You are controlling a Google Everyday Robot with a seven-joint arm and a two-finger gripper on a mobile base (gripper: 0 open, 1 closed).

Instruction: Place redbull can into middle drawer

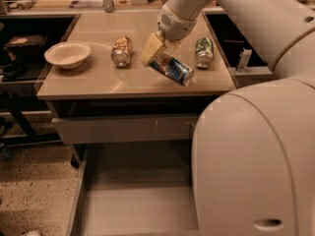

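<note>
The gripper [158, 57] has its fingers closed on one end of the redbull can [174, 70], holding it tilted above the countertop [98, 85] front, clear of the orange-tan can [121, 50] and green can [204, 51] — apparently ready to carry it down into the open middle drawer [133, 205] below.

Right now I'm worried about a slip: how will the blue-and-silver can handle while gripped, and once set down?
The gripper holds the blue-and-silver can near one end, tilted above the table, so it may pivot or slip; its metal looks smooth. Laid sideways in the flat-bottomed drawer, it would probably roll.
</note>
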